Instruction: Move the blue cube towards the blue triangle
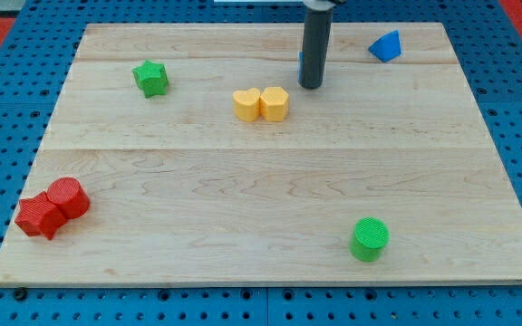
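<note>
The blue cube (301, 63) is almost wholly hidden: only a thin blue sliver shows along the left edge of the dark rod, in the upper middle of the frame, so its shape cannot be confirmed from what is visible. The blue triangle (385, 45) sits in the upper right of the frame, a wedge-like block with a pointed top, well apart from the rod and to its right.

The arm ends in a straight dark rod with no jaws to open or close, and it holds nothing. Its lower end, my tip (311, 86), rests on the wooden board (270, 199) directly in front of the blue sliver, seemingly touching or just beside the cube, though actual contact cannot be told. The tip stands just above and to the right of two yellow blocks (261, 104), which touch each other side by side near the centre of the frame.

A green star-shaped block (150, 78) lies in the upper left. Two red blocks (53, 207) press together in the lower left, near the board's edge. A green cylinder (369, 238) stands in the lower right.
</note>
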